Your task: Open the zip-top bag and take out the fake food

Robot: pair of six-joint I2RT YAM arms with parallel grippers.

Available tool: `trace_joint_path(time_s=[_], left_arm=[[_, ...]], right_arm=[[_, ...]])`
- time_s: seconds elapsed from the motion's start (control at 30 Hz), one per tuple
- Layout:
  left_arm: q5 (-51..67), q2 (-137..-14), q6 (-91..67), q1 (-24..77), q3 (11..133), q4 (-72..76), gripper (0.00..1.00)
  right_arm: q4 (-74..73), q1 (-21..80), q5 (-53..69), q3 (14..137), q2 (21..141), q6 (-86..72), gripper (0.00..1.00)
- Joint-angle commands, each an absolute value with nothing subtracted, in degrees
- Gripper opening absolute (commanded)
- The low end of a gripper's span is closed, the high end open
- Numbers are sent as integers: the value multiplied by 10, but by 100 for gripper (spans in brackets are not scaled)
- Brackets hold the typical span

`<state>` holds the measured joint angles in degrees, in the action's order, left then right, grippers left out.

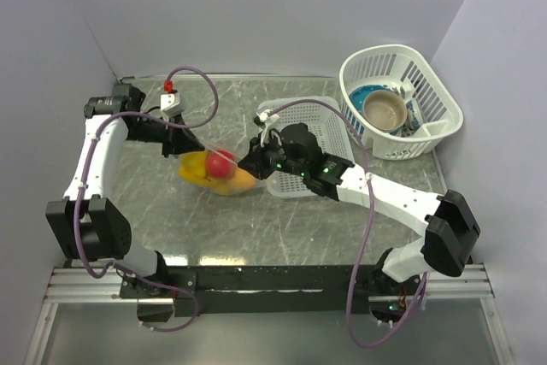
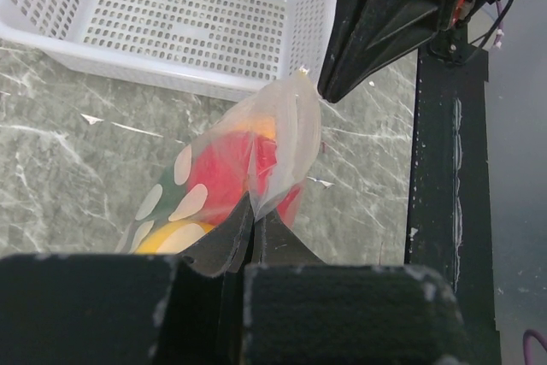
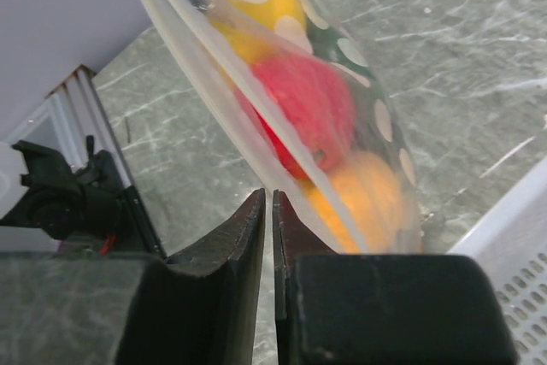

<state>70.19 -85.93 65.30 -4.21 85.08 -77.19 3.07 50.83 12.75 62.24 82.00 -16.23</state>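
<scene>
Item: the zip-top bag [image 1: 218, 173] sits at mid-table, raised and strung between both claws, left of the low lattice basket [image 1: 291, 108]. It is clear film with white dots. Inside, the fake food [image 1: 220, 160] is bunched together: a red round piece in the middle, yellow to one side and orange to the other.

Edges: in the right wrist view the white zip strip runs diagonally down the bag's side and ends at the fingertips. In the left wrist view the bag's upper corner touches the tip of the opposite claw, just beside the low basket's near wall.

Left gripper [image 2: 254, 211]: jaws pressed together, pinching the bag's film at its left end.

Right gripper [image 3: 272, 203]: jaws drawn in to a thin slit, with the bag's strip edge caught at the tips.

Room: bare marbled table [image 1: 256, 228] lies open in front of the bag towards the near rail, and behind it towards the back wall. On the right the low basket stands close. The tall basket [image 1: 444, 108], holding a bowl [image 1: 385, 108], stands well apart in the right back corner.
</scene>
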Motion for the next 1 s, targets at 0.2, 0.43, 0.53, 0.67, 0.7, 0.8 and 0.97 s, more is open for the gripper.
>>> trace_joint_path(time_s=[0.2, 0.43, 0.53, 0.67, 0.7, 0.8, 0.97], left_arm=[[716, -843, 661, -21, 845, -788, 3], [703, -825, 656, -12, 824, -789, 4], [694, -825, 649, -4, 809, -789, 5], [681, -824, 647, 14, 793, -790, 5], [679, -824, 647, 16, 790, -789, 5], [680, -827, 651, 22, 778, -789, 5], [678, -824, 657, 23, 771, -789, 5]], right_arm=[[74, 512, 161, 653, 835, -202, 15], [69, 509, 162, 700, 906, -207, 31], [42, 509, 166, 734, 935, -206, 42], [27, 510, 166, 741, 957, -205, 56], [20, 512, 170, 750, 959, -204, 59], [-21, 525, 168, 772, 974, -183, 69], [-104, 555, 82, 791, 992, -146, 90]])
